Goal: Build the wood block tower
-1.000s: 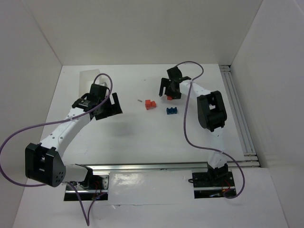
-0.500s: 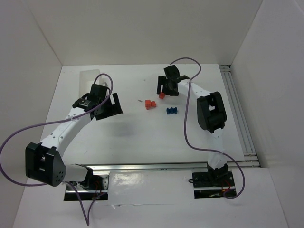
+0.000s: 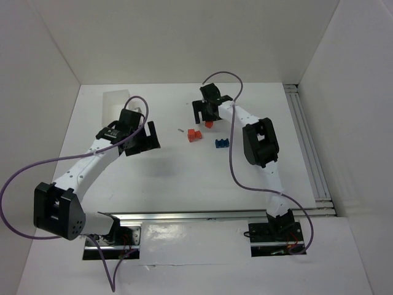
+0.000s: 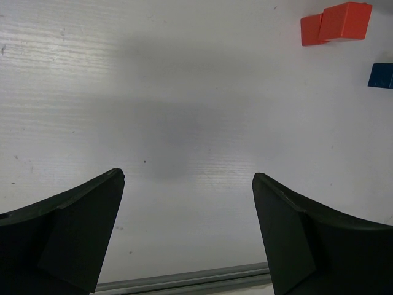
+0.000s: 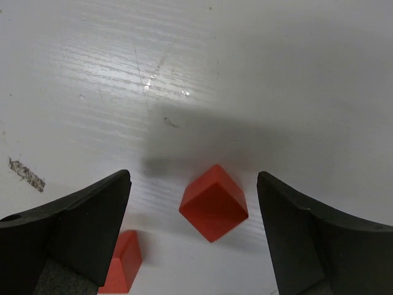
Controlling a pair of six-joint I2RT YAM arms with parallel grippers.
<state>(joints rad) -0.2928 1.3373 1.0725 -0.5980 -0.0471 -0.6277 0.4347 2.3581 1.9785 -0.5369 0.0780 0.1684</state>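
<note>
A loose red-orange cube lies on the white table between the fingers of my right gripper, which is open and not touching it. In the top view the cube sits just under that gripper. Two red-orange blocks stand together a little to its near left; one edge shows in the right wrist view. The notched blue block lies to their right. My left gripper is open and empty left of the blocks. Its wrist view shows the red pair and the blue block far ahead.
A white box stands at the back left. A small pin lies just left of the red pair. A metal rail runs along the right wall. White walls close in the table on three sides.
My right gripper has moved left and a little farther back. The loose red cube now lies further left than a second ago. The left arm has barely moved.
</note>
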